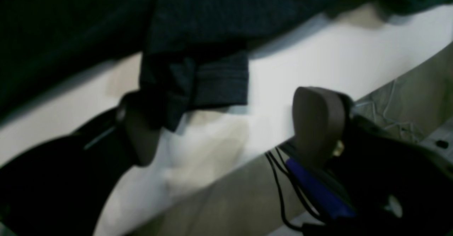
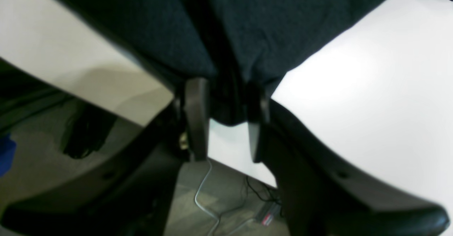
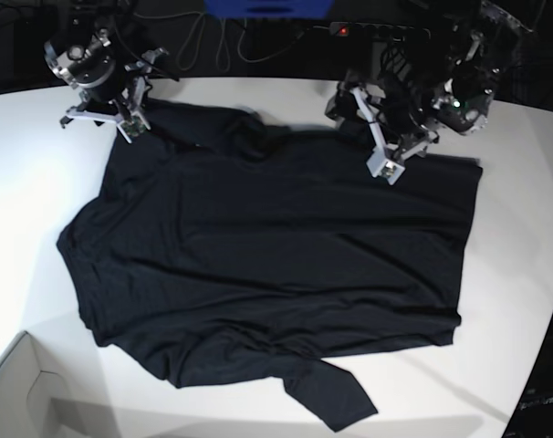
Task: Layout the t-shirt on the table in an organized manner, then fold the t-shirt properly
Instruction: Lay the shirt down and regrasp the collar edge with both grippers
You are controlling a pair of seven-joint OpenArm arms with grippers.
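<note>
The black t-shirt (image 3: 276, 255) lies spread on the white table (image 3: 514, 274), with one sleeve (image 3: 336, 401) sticking out toward the front edge. My left gripper (image 3: 386, 162) stands at the shirt's far edge, right of the middle. In the left wrist view the left gripper (image 1: 223, 98) is wide open, and a hemmed corner of the t-shirt (image 1: 198, 80) droops against one finger (image 1: 141, 137). My right gripper (image 3: 121, 123) is at the far left corner. In its wrist view the right gripper (image 2: 226, 87) has its jaws parted, with a fold of the t-shirt (image 2: 226, 108) lying loosely between the pads.
A white cardboard box corner (image 3: 16, 392) sits at the front left. The table's curved edge (image 3: 546, 347) runs down the right side. Cables (image 2: 205, 193) lie on the floor below the far edge. A power strip (image 3: 377, 27) sits behind the table.
</note>
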